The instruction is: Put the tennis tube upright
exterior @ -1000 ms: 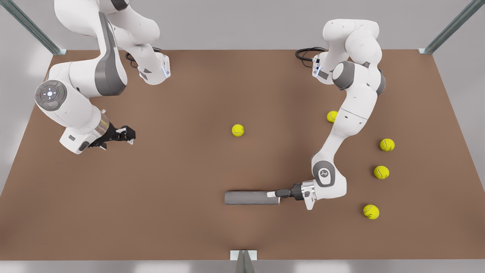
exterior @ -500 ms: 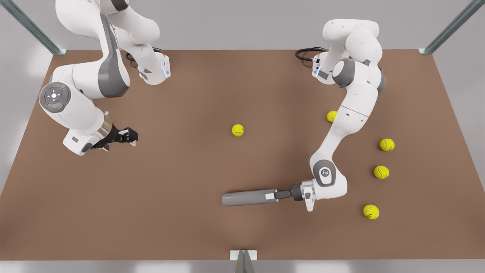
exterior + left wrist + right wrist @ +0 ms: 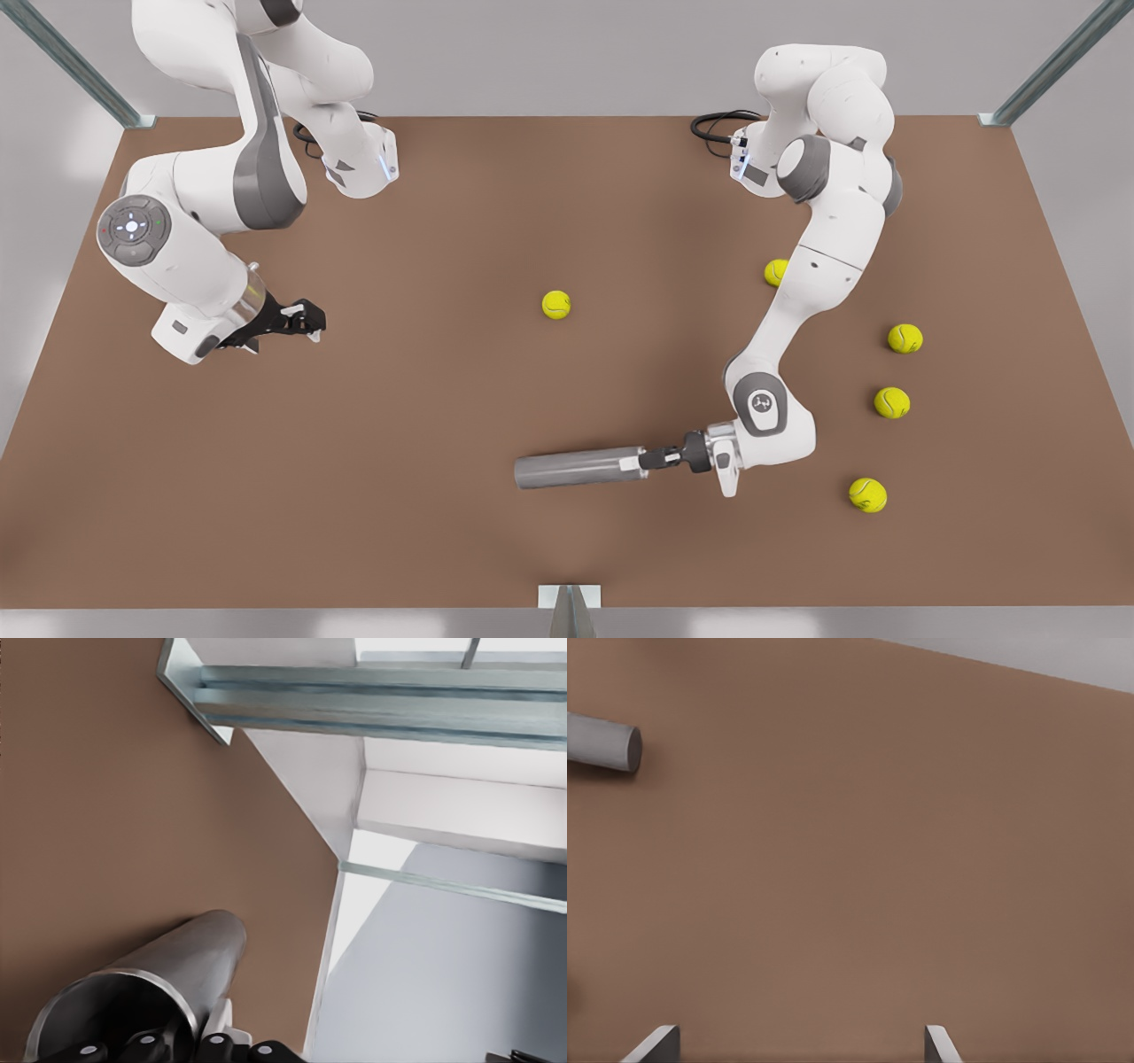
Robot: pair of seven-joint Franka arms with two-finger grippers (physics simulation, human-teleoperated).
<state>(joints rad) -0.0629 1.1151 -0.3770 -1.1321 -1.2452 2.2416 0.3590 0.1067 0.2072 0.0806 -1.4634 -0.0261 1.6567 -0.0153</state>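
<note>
The tennis tube (image 3: 576, 468) is a grey cylinder lying nearly flat on the brown table, near the front edge at the middle. My left gripper (image 3: 640, 460) is shut on its rim at the end toward the front view's right. In the left wrist view the tennis tube (image 3: 177, 966) stretches away from the left gripper (image 3: 199, 1041), whose fingers clamp the wall of the open mouth. My right gripper (image 3: 306, 321) hangs open above the table at the front view's left, far from the tube. The right wrist view has the tube's closed end (image 3: 602, 742) far off and the right gripper (image 3: 799, 1050) open over bare table.
Several yellow-green tennis balls lie on the table: one at the middle (image 3: 556, 304), one behind the left arm (image 3: 776, 271), and three at the front view's right (image 3: 904, 338) (image 3: 891, 402) (image 3: 867, 494). A metal bracket (image 3: 569, 598) sits at the table's front edge.
The left gripper has shifted the tube a little toward the front view's left and tilted it slightly. The right arm has drifted a little to the front view's right.
</note>
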